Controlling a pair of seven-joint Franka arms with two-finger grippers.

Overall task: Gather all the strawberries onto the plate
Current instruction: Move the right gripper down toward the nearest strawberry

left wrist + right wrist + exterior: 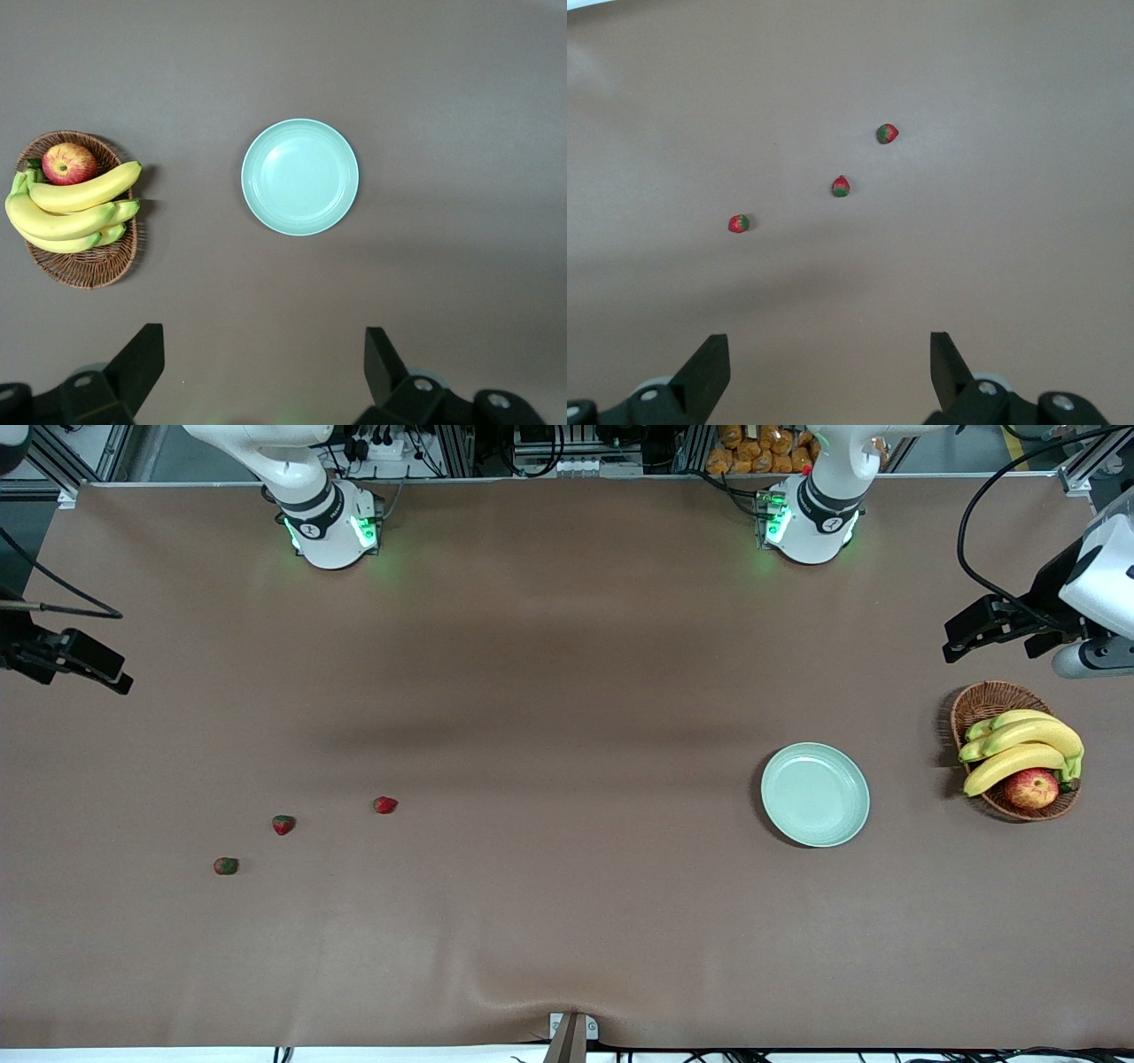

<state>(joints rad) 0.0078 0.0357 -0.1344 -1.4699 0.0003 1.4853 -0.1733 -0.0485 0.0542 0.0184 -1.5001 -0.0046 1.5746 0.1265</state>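
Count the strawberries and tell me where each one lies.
3, all on the table toward the right arm's end: one closest to the plate, one midway, one nearest the front camera.

Three strawberries lie loose on the worktop toward the right arm's end, well apart from each other in a slanting row: first strawberry (384,805), second strawberry (283,825), third strawberry (226,865), each nearer the front camera than the last. All red, green-capped. Plate (816,794): round, pale mint, raised rim, flat on the worktop toward the left arm's end.
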